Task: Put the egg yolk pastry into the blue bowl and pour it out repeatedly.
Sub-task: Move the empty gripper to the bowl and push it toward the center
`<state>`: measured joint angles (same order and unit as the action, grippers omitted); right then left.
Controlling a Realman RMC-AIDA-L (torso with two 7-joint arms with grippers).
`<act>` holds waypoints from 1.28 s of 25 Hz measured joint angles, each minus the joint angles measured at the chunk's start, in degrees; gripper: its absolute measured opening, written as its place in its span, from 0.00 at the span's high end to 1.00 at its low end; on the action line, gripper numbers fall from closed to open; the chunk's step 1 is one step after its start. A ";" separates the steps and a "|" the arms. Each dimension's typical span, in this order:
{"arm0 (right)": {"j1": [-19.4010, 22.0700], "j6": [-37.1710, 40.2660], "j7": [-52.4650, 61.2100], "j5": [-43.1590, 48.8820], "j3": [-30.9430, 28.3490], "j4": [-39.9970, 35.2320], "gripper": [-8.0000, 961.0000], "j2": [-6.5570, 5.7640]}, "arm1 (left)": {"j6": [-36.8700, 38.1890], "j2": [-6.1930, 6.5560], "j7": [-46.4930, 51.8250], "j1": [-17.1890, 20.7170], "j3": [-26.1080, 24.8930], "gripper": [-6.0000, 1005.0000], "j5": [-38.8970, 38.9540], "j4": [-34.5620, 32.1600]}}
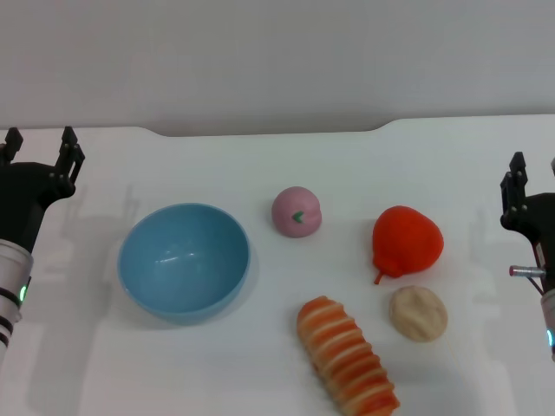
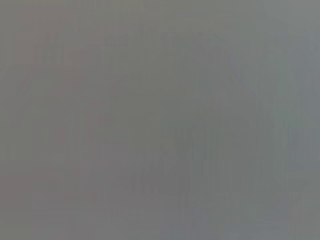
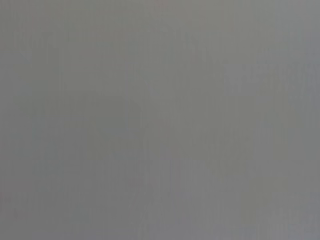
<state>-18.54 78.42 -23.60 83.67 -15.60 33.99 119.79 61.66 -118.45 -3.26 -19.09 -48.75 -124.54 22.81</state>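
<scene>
Egg yolk pastry (image 1: 418,313) — beside (touching?) pear (image 1: 406,242).

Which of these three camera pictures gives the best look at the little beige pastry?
The head view: the egg yolk pastry lies in full sight on the table, just below the red pear. Both wrist views show only blank grey, with no pastry in them.
</scene>
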 joint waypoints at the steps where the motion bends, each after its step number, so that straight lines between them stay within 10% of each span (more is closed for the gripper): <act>1: 0.12 0.10 0.07 0.00 0.26 -0.29 0.55 0.00 | 0.00 -0.03 0.00 -0.11 0.01 0.31 0.01 0.02; 16: -1.36 -1.29 0.93 -0.09 2.64 -4.39 0.55 -0.45 | -5.63 2.70 -0.13 0.20 -3.93 0.31 -6.91 13.63; 32: -0.68 -1.71 4.24 0.00 2.86 -6.84 0.55 -0.43 | -78.96 2.78 -4.64 1.32 -34.08 0.31 -24.80 57.05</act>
<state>-19.22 76.71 -19.36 83.67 -12.74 27.15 119.36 -17.30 -115.68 -7.90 -17.77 -82.83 -149.34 79.86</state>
